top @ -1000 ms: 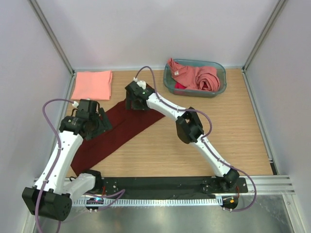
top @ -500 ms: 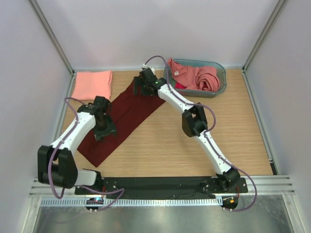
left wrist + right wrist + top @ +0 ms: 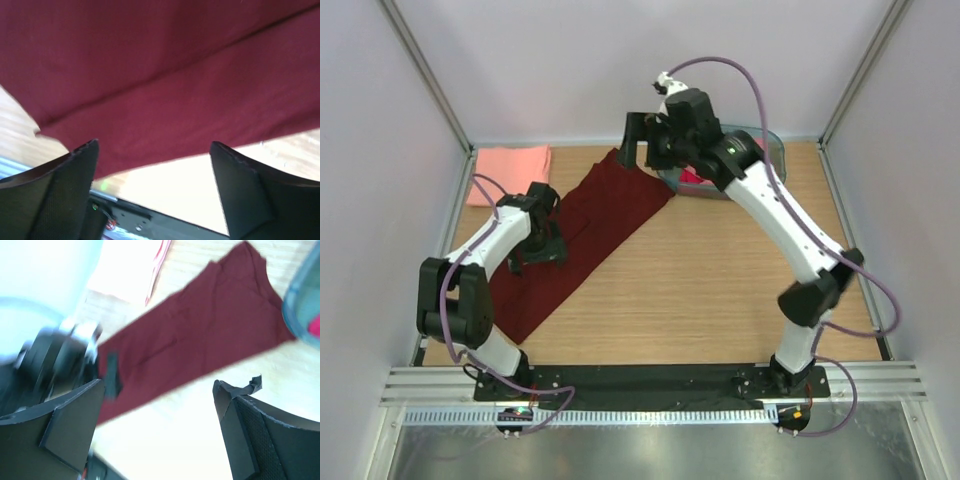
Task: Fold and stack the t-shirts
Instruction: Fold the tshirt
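The dark maroon t-shirt (image 3: pixel 582 232) lies as a long folded strip running diagonally across the left of the table; it also shows in the left wrist view (image 3: pixel 165 80) and the right wrist view (image 3: pixel 200 340). A folded salmon t-shirt (image 3: pixel 510 162) lies at the back left corner. More salmon t-shirts (image 3: pixel 692 176) sit in the basket, mostly hidden by the right arm. My left gripper (image 3: pixel 538 252) is open and empty, just above the maroon strip's middle. My right gripper (image 3: pixel 638 140) is open and empty, raised above the strip's far end.
The teal-blue plastic basket (image 3: pixel 772 146) stands at the back right, partly hidden behind the right arm. Grey walls and metal posts close in the table at left, right and back. A black mounting rail (image 3: pixel 650 380) runs along the near edge.
My right gripper let go of the maroon t-shirt's far end and rose up toward the back right. The strip now lies flat. My left gripper moved down and opened over the cloth.
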Robot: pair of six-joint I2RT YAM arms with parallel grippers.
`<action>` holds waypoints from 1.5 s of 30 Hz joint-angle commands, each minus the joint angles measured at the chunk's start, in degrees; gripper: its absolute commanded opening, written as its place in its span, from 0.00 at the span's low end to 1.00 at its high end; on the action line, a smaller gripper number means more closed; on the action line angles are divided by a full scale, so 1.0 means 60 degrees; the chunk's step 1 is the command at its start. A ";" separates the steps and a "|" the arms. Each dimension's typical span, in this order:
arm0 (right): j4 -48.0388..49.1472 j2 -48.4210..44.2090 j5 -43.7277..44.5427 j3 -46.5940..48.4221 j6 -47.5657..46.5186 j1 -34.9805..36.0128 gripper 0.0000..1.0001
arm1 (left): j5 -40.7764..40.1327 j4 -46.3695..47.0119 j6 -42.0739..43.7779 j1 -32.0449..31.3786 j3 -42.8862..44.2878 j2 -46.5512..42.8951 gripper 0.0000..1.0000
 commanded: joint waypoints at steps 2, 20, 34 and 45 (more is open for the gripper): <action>-0.0409 -0.1733 -0.0419 -0.2407 -0.0276 0.0006 0.98 | -0.0301 0.0331 0.1294 0.0112 0.0813 0.1032 0.97; -0.0877 -0.5810 0.0106 -0.6585 -0.0116 -0.0111 0.98 | 0.2322 0.1226 0.1943 0.1196 0.0975 0.3859 0.95; -0.0570 -0.6192 0.0723 -0.7904 0.0514 -0.0111 0.98 | 0.6011 0.2615 -0.1425 -0.0705 -0.0343 0.3583 0.90; -0.0774 -0.6177 0.1133 -0.8358 0.0822 -0.0213 0.98 | 0.6394 0.3555 -0.4591 -0.3796 0.0432 0.3217 0.90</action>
